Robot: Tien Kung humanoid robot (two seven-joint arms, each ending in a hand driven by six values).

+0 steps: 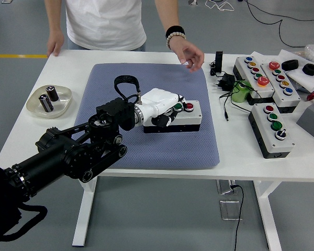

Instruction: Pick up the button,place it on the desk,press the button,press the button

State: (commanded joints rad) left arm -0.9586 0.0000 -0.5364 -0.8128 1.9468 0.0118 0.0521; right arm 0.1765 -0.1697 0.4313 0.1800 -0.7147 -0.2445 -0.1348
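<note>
The robot's white left hand (pixel 165 106) is curling over the white-and-black control box (pixel 174 117) on the blue mat (pixel 146 141) — fingertips gripping nothing, just sitting at the green button (pixel 178 106) — so pressing straight down without shoving the box is probably the trick.

No legible txt, labels or nos.

The desk (pixel 31 136) is white, the mat (pixel 146 141) blue-grey and dotted. The button box (pixel 186 119) is white over black, with a red button (pixel 189 106) and a green one.
</note>
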